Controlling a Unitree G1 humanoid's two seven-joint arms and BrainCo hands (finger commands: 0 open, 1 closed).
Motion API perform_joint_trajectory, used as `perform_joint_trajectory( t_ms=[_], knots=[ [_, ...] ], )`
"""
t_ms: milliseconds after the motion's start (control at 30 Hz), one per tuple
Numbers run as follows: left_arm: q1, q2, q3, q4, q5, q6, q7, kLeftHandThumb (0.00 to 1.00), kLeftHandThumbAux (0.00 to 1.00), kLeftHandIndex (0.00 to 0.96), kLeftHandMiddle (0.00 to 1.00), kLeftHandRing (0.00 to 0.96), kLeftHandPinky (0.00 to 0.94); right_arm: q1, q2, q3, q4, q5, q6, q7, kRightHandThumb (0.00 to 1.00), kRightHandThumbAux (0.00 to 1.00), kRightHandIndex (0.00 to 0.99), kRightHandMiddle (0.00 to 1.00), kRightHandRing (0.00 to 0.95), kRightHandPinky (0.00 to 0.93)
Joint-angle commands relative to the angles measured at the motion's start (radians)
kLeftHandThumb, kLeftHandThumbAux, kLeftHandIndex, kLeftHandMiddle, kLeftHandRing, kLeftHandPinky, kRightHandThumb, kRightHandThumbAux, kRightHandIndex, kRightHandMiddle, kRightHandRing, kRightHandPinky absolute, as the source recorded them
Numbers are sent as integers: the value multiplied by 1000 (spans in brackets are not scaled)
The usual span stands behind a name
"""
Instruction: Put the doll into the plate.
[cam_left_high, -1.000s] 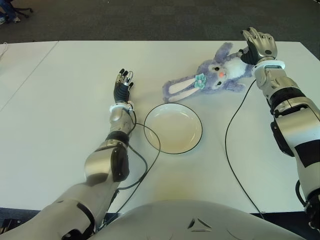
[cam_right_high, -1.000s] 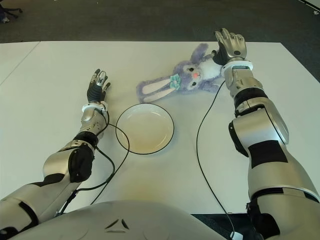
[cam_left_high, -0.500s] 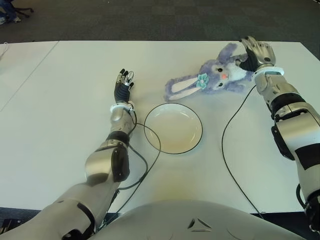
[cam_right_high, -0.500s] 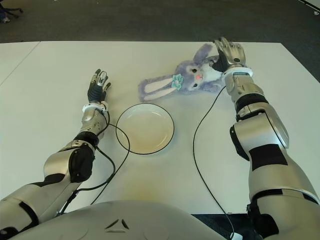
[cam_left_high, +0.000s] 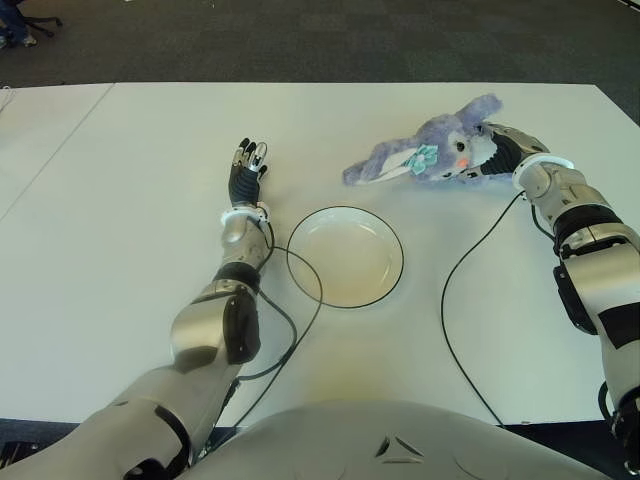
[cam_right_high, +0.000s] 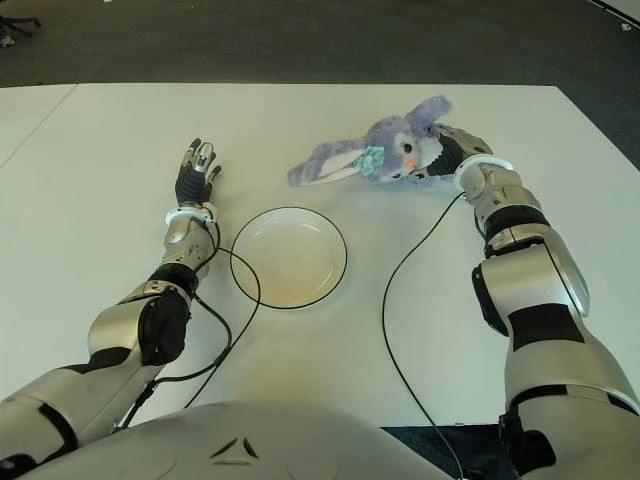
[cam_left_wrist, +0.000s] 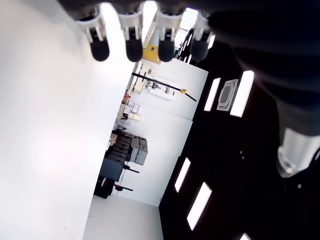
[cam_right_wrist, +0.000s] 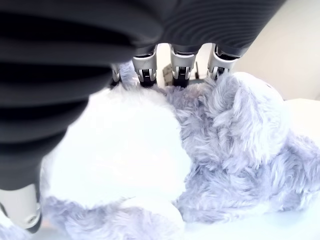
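Observation:
A purple plush bunny doll (cam_left_high: 425, 157) with a teal bow lies at the back right of the white table (cam_left_high: 120, 250), its long ears pointing left. My right hand (cam_left_high: 492, 151) is wrapped around the doll's body from the right. In the right wrist view the fingers (cam_right_wrist: 180, 66) press into the fur of the doll (cam_right_wrist: 235, 135). The white plate (cam_left_high: 346, 258) with a dark rim sits in the middle, nearer to me than the doll and apart from it. My left hand (cam_left_high: 246, 170) shows left of the plate, fingers stretched out, holding nothing.
A black cable (cam_left_high: 447, 300) runs from my right wrist across the table towards me. Another cable loop (cam_left_high: 303, 296) from my left arm overlaps the plate's left rim. Dark floor lies beyond the table's far edge.
My right hand came down from above the doll's far side and reached around its body. The doll turned and shifted slightly right, one arm sticking up.

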Motion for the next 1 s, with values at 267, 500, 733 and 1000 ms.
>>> perform_joint_trajectory(
  t_ms=[267,500,733,1000],
  knots=[
    [205,-66,0,135,2,129,39,0,583,0,0,13,40,262,97,-102,-81,287,-299,722,70,534,0,0,3,10],
    [202,-69,0,135,1,125,38,0,578,0,0,8,26,363,29,-99,-199,384,-471,749,33,517,0,0,0,0],
    [202,-68,-2,136,4,133,40,0,566,0,0,10,36,411,2,-117,-227,450,-509,767,34,540,0,0,0,0],
    [202,-70,-1,135,4,129,36,0,575,0,0,11,34,508,-64,-138,-340,466,-541,641,116,607,6,46,63,128]
  ],
)
